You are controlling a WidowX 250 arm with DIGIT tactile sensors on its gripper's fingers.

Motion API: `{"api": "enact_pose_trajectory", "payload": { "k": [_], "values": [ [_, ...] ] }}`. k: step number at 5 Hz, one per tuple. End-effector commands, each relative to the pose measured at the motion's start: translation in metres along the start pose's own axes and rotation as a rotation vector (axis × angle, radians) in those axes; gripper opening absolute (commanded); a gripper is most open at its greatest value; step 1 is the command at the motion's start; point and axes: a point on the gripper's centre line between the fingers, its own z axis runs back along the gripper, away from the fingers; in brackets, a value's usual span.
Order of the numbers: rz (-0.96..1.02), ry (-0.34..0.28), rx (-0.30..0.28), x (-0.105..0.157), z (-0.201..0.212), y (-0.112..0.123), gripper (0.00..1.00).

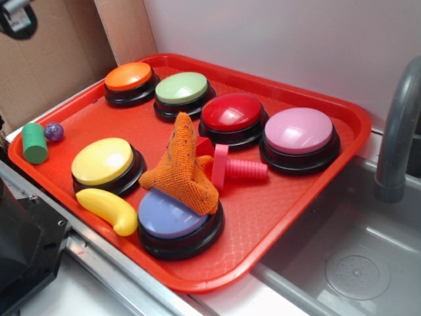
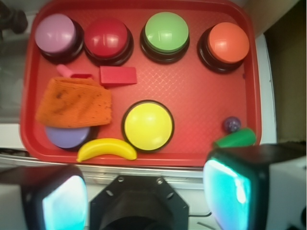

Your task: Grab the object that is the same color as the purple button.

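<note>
- In my wrist view the purple ball sits near the tray's edge at about two o'clock from the gripper, off to the right rather than straight ahead.
- It lies just beside the green cylinder, which is between the ball and my right-hand finger pad; I cannot tell whether they touch.
- A ball has no long axis, so approach angle matters less than staying off the cylinder.
- The purple button, its colour match, is at ten o'clock, half under the orange cloth.
- The jaws stand wide apart, holding nothing.
- The arm hovers above the tray's near rim, looking down.
</note>
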Motion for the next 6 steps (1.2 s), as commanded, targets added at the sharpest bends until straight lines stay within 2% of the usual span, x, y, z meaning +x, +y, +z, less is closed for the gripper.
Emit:
{"api": "enact_pose_trajectory", "payload": {
  "k": [1, 3, 4, 6],
  "values": [
    [-0.033, -0.008, 0.112, 0.014, -0.034, 0.051, 1.0],
    [-0.002, 0.071, 0.19, 0.014, -0.084, 0.09, 1.0],
    [-0.012, 0.064, 0.215, 0.012, -0.109, 0.101, 1.0],
    [-0.057, 0.099, 0.252, 0.016, -0.15, 0.123, 1.0]
  ]
}}
